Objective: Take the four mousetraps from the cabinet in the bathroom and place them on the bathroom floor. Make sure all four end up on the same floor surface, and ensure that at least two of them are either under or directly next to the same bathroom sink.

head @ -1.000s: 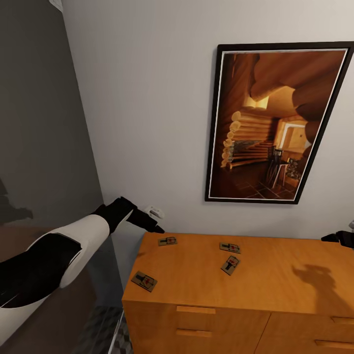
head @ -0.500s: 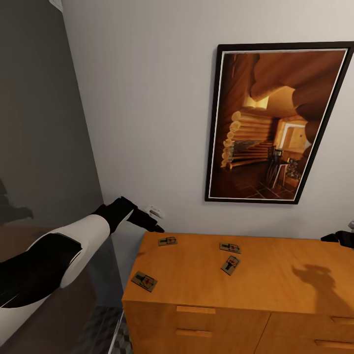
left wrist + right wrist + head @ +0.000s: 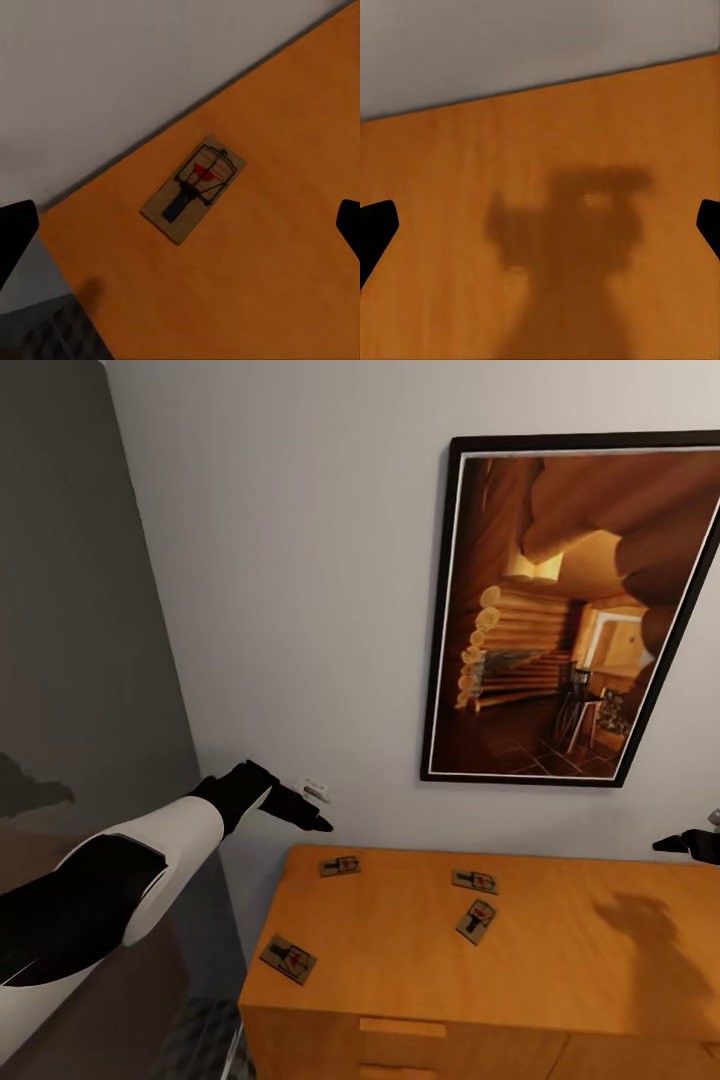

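Note:
Four mousetraps lie on top of the orange-brown cabinet (image 3: 560,960): one near the back left corner (image 3: 340,865), two close together mid-top (image 3: 475,881) (image 3: 476,921), one by the front left edge (image 3: 289,958). My left gripper (image 3: 305,812) hovers open just above and left of the back left corner. In the left wrist view the corner mousetrap (image 3: 193,189) lies between the spread fingertips (image 3: 15,234). My right gripper (image 3: 690,845) hangs open over the cabinet's right part, casting a shadow (image 3: 574,240) on the bare wood.
A large framed picture (image 3: 580,610) of a log interior hangs on the white wall behind the cabinet. A small white fixture (image 3: 317,790) sits on the wall by my left gripper. A dark grey panel (image 3: 80,660) stands at left. A strip of patterned floor (image 3: 45,341) shows beside the cabinet.
The whole head view has shifted: the cabinet sits lower and the picture larger, so the camera moved. The mousetraps keep their places on the cabinet and both grippers stay open.

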Available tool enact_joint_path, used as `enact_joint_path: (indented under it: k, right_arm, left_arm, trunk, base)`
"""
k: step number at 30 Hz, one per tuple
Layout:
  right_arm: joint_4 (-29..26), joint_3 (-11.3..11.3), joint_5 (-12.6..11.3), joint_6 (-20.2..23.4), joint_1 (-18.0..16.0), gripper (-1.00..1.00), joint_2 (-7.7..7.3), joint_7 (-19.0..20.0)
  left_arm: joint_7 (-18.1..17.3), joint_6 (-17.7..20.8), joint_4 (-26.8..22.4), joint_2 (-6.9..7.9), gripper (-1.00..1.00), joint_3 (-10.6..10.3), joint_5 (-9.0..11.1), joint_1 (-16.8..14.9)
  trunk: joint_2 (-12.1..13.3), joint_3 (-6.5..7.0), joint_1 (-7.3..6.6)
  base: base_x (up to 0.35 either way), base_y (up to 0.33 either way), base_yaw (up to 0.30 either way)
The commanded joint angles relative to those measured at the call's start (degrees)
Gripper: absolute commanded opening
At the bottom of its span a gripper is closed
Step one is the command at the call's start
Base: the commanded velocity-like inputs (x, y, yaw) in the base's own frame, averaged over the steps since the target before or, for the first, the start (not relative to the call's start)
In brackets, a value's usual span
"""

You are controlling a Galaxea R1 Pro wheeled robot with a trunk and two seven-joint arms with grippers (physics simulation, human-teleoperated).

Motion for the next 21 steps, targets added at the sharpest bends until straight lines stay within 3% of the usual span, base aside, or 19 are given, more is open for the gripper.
enact_joint_path:
  k: [1,21]
  right_arm:
    - [-0.07,-0.12,0.55,0.13,-0.01,1.00,-0.01,0.40]
    - [-0.07,-0.14,0.55,0.10,-0.01,1.00,0.00,0.39]
  left_arm:
    - [-0.22,0.36,-0.09,-0.01,1.00,0.45,-0.54,0.00]
    - [-0.14,0.41,0.38,-0.63,1.00,0.49,0.19,0.00]
  trunk:
    - [-0.04,-0.03,0.04]
    - [-0.04,-0.03,0.04]
  base:
    - [0.112,0.000,0.000]
    - [0.022,0.000,0.000]
